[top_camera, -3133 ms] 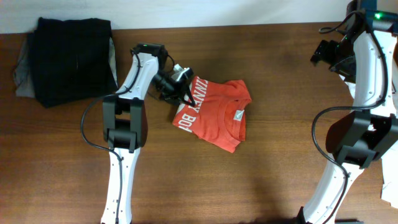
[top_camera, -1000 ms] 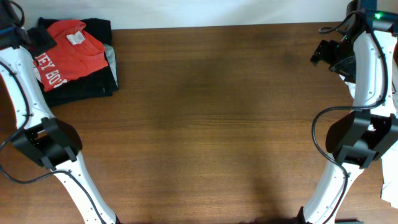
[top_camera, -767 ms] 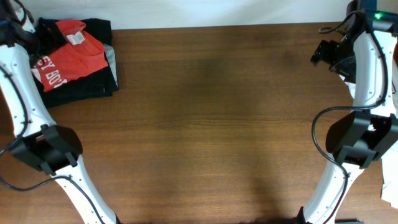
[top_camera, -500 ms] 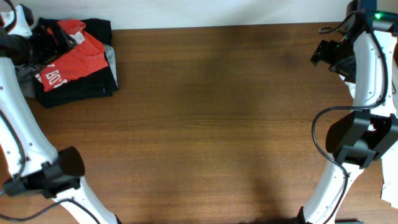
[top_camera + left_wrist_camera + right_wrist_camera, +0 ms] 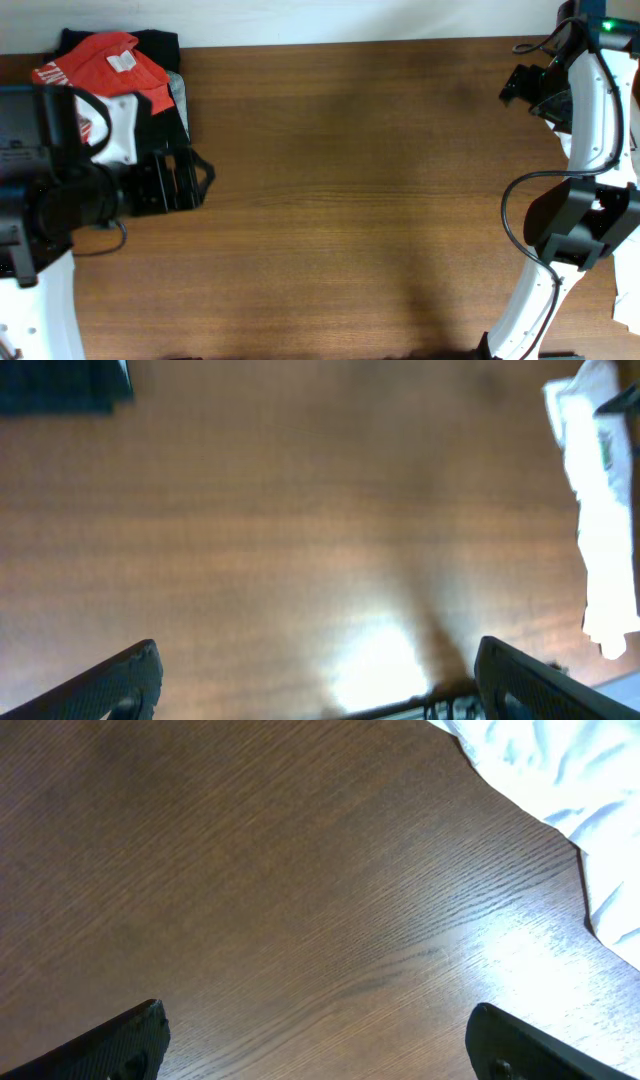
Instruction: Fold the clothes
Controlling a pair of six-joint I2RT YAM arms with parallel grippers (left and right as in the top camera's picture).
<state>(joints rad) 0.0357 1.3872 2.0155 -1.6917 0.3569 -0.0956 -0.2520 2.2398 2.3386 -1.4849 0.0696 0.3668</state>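
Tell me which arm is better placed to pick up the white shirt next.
Right, probably. The white shirt lies close before the open right gripper in its wrist view. The left gripper, also open, is at the other side of the table, near the red shirt.

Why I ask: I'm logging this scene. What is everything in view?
table: one, brown wood, under everything
red-orange T-shirt: one, red-orange, folded on the far-left stack
black garment: one, black, under the red-orange T-shirt
grey cloth: one, grey, edge showing beside the black garment
white T-shirt: one seen, white with a green mark, crumpled at the table's right edge
left end effector: one, black fingers, open, over the table's left side
right end effector: one, black fingers, open, near the white T-shirt
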